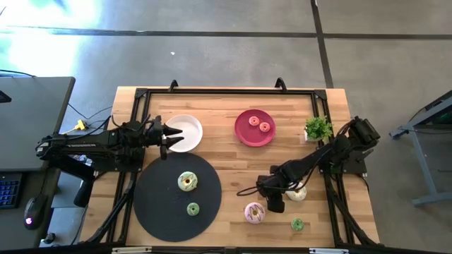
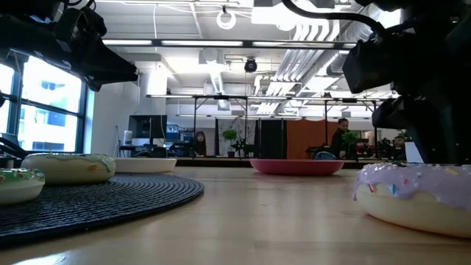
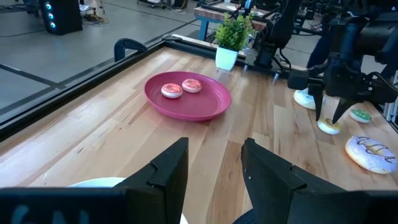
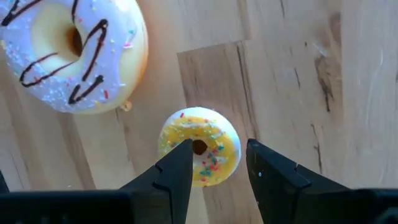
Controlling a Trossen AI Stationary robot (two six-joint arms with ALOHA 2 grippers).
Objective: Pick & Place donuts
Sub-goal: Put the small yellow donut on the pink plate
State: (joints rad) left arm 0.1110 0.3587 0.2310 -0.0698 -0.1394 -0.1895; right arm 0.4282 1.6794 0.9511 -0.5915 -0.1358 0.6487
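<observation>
My right gripper (image 4: 217, 147) is open and points down over a tiny yellow sprinkled donut (image 4: 199, 154) lying flat on the wood; one finger stands to each side of it, and no touch shows. The left wrist view also shows this gripper (image 3: 329, 117) above the yellow donut (image 3: 328, 127). Next to it lies a larger donut (image 4: 68, 50) with pale icing and chocolate lines. My left gripper (image 1: 173, 137) waits open over the white plate (image 1: 189, 127). A cream donut (image 1: 187, 181) and a green one (image 1: 193, 209) lie on the black mat (image 1: 155, 204). Two small donuts (image 3: 180, 87) sit in the red plate (image 1: 244, 134).
A white donut (image 1: 296, 192) lies under my right arm, and a tiny green one (image 1: 297, 224) near the table's near right corner. A potted plant (image 1: 318, 128) stands at the far right. Bare wood shows between the plates and the mat. People are in the room beyond the table.
</observation>
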